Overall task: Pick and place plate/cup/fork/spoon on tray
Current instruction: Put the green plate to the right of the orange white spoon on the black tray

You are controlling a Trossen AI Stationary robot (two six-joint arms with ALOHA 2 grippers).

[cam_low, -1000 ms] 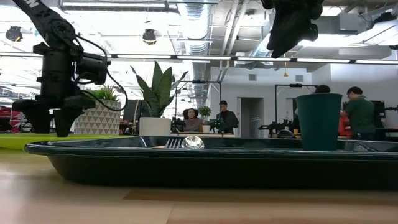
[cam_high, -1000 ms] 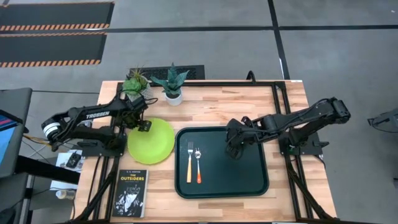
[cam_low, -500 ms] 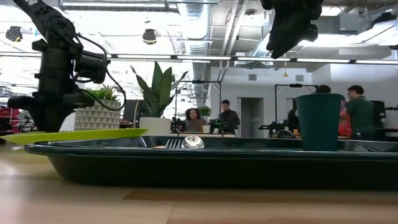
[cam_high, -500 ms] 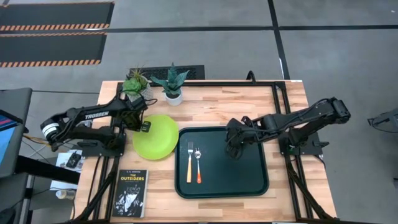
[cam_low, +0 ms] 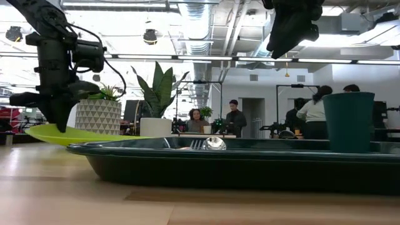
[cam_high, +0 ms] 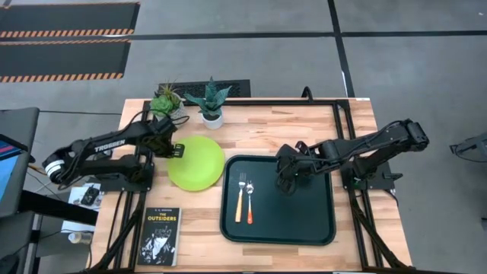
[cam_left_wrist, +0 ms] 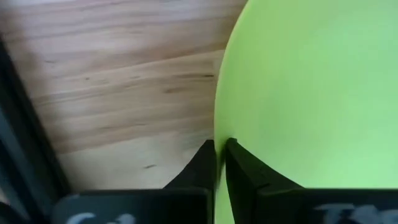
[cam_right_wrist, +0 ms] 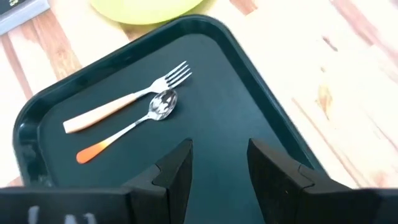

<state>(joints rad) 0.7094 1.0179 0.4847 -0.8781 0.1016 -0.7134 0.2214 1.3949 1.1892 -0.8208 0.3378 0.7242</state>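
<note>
My left gripper [cam_high: 173, 149] is shut on the left rim of the lime-green plate [cam_high: 196, 162], whose right edge meets the left rim of the dark green tray [cam_high: 319, 236]. On the tray lie the fork [cam_high: 240, 198] and the spoon [cam_high: 249, 201], side by side. The teal cup [cam_low: 349, 122] stands upright on the tray; in the high view my right arm hides it. My right gripper [cam_high: 286, 180] hangs open above the tray [cam_right_wrist: 249, 93], touching nothing. My left gripper pinches the plate's left rim [cam_left_wrist: 217, 134] between its two fingers [cam_left_wrist: 239, 168], one on the plate's upper face and one outside the rim. The fingers come from above, pointing down. The plate [cam_low: 81, 134] is raised off the wood on its left side and tilted.
A black book [cam_high: 160, 236] lies at the table's near left. Two potted plants [cam_high: 211, 103] [cam_high: 165, 101] stand at the far edge behind the plate. People move in the room beyond the table. Bare wood lies right of the tray.
My left gripper has shut on the plate's rim and moved up a little; the plate's left side has risen and the plate has shifted up to the tray's left rim. The tray, with fork, spoon and cup, has slid a little to the right.
</note>
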